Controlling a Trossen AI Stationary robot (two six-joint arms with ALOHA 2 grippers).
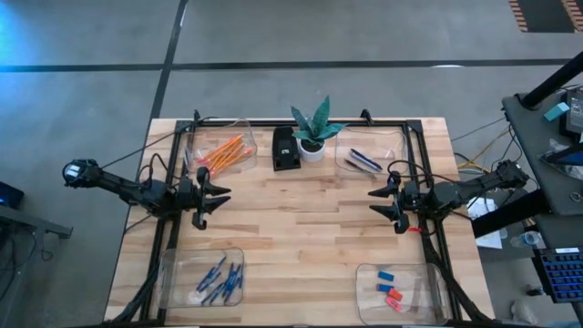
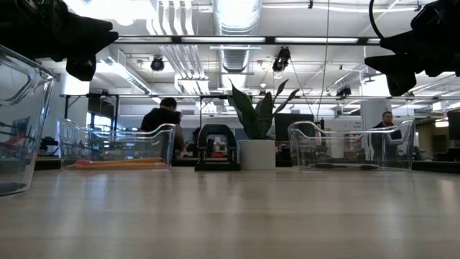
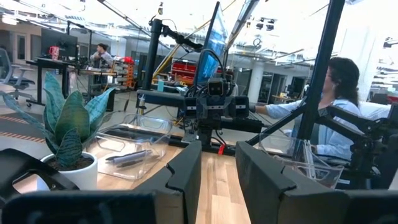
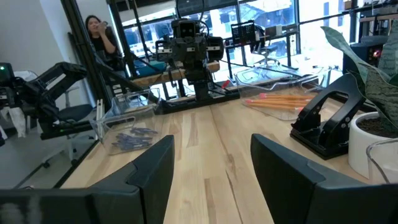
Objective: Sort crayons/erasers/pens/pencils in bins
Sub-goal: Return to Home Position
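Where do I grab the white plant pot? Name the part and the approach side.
Probably best to take the white pot across its round wall, coming in level from the open table side: the leaves fan over its top, and the black box crowds one flank.

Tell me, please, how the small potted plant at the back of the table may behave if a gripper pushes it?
The potted plant has tall leaves above a small white pot, so a high push would probably tip it. A low push might slide it on the smooth wooden table. The black hole punch beside it could block it.
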